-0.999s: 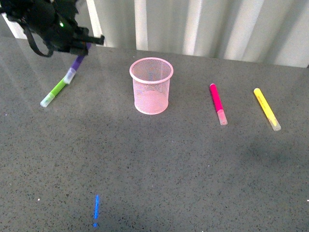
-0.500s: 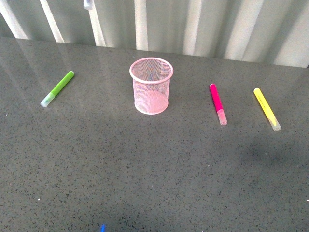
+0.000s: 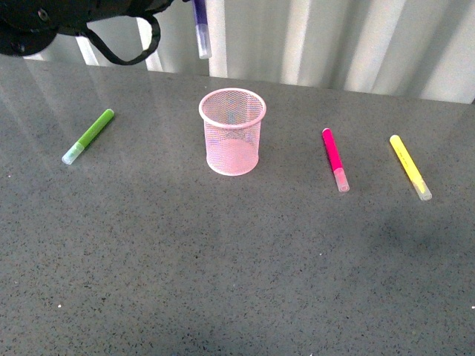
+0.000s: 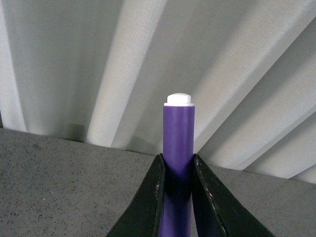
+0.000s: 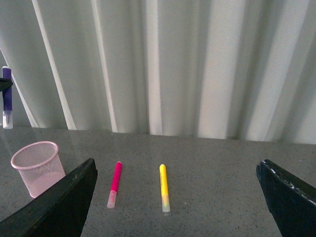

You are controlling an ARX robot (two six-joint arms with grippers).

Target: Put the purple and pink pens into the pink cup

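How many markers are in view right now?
4: purple marker in the left fingers, in the air; green on the table left of the cup; pink right of it; yellow furthest right. None visible inside the cup.

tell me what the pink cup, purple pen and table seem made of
Pink cup: fine wire mesh, probably painted metal; its wall is see-through, rim solid. Purple pen: smooth plastic, judging by its even colour and white end plug. Table: dark grey speckled top, stone or laminate; faint sheen at the far edge.
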